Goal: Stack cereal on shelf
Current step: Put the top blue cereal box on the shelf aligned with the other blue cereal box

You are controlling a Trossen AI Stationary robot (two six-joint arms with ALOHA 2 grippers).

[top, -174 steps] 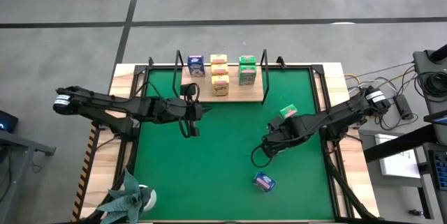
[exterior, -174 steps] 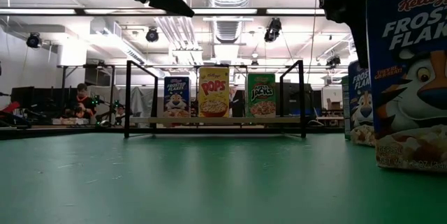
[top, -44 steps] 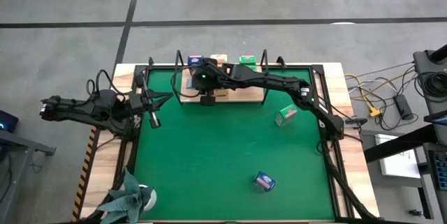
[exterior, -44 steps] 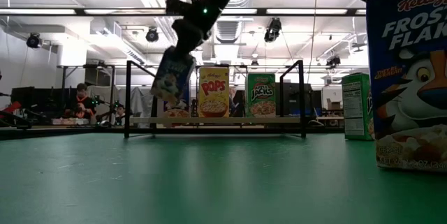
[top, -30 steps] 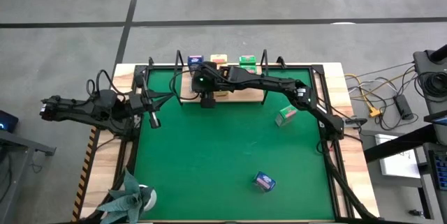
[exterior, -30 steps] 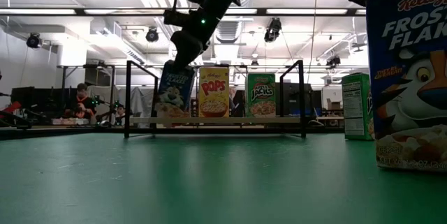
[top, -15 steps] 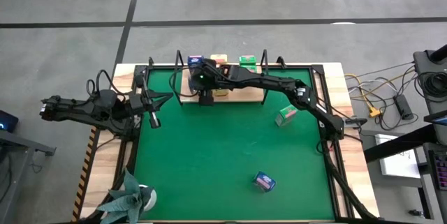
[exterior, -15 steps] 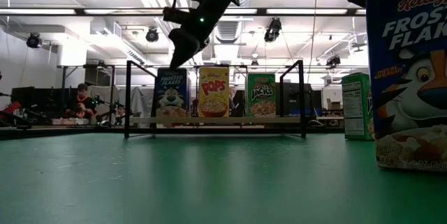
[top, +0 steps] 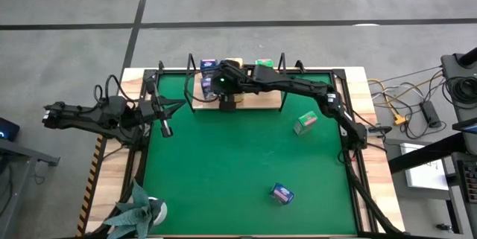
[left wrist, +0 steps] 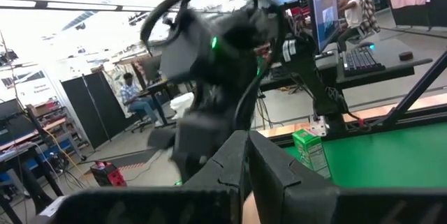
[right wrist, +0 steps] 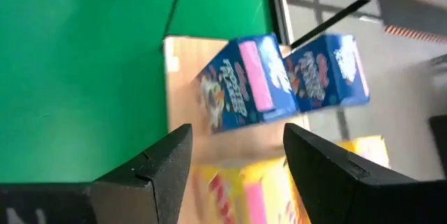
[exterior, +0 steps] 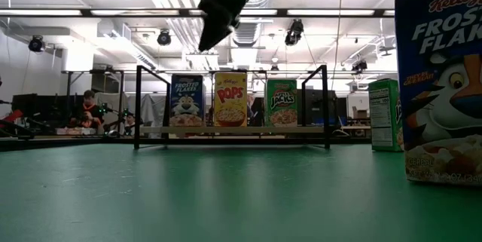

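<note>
While the right gripper [top: 226, 102] hangs open and empty above the shelf [top: 257, 101]
Frosted Flakes box [exterior: 185, 99] stands upright; left gripper [top: 165, 126] closed, empty.

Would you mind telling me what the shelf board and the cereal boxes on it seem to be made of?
The shelf board looks like pale, matte wood, apparently unpainted, with thin black uprights, likely metal wire. The cereal boxes appear to be printed cardboard: flat faces, sharp folded edges, bright graphics.

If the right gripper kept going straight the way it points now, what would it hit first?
Probably the front blue cereal box on the shelf. The right gripper, open, looks down on it between its fingers, though depth is hard to judge.
</note>
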